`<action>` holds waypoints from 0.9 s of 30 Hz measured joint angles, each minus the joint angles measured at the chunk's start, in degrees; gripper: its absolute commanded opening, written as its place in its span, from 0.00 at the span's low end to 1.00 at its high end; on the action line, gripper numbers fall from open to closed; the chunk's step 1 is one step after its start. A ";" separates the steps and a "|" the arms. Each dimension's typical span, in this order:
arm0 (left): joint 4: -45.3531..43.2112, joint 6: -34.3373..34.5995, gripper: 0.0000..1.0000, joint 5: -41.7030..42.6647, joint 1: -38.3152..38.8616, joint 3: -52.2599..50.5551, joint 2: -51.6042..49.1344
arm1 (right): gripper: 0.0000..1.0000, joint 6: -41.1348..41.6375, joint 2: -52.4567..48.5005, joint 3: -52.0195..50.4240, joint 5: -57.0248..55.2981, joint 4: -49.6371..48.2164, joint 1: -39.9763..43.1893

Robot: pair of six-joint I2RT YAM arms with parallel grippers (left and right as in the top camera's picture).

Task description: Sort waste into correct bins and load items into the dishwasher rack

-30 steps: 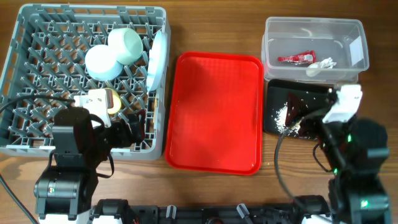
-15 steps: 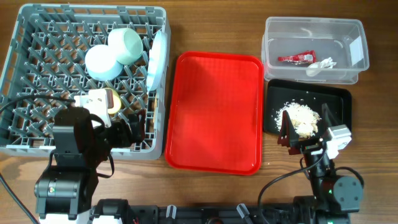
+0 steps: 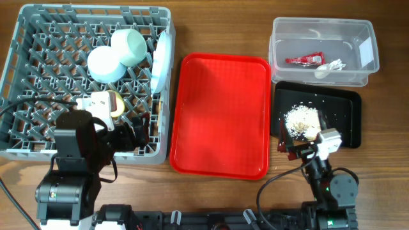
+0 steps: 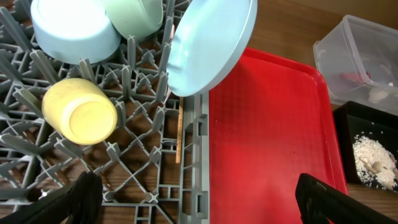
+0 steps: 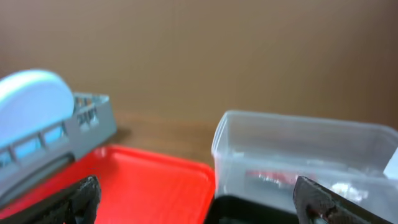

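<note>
The grey dishwasher rack holds the pale green bowl, the light blue bowl, the pale blue plate standing on edge, and the yellow cup. The thin wooden stick lies in the rack by its right wall. The clear tub holds the red wrapper and the white scrap. The black tray holds the beige food scraps. My left gripper is open and empty over the rack's front right corner. My right gripper is open and empty at the black tray's front edge. I see no fork.
The flat red tray lies between the rack and the bins, with nothing on it. The left wrist view shows the rack's right wall under my open jaws. The right wrist view looks low across the red tray toward the clear tub.
My right arm has drawn back from over the black tray toward the table's front edge, and the heap of food scraps now shows. The left arm has not moved.
</note>
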State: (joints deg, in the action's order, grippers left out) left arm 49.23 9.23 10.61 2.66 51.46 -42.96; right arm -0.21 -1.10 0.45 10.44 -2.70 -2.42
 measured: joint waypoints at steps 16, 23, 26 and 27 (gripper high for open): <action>-0.02 0.00 1.00 -0.02 0.00 0.00 0.00 | 1.00 4.04 0.07 -0.07 -4.09 2.45 1.11; 0.00 0.00 1.00 -0.02 0.00 0.00 0.00 | 1.00 5.33 0.07 -0.07 -5.66 2.69 1.11; 0.00 0.00 1.00 -0.02 -0.02 0.00 0.02 | 1.00 5.42 0.07 -0.07 -5.84 2.69 1.11; 0.00 0.00 1.00 0.00 0.00 0.00 0.00 | 1.00 5.55 0.07 -0.07 -5.86 2.69 1.11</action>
State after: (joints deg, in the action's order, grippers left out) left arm 49.23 9.23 10.61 2.66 51.46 -42.96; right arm 5.34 -1.04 0.38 4.58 -0.01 -1.30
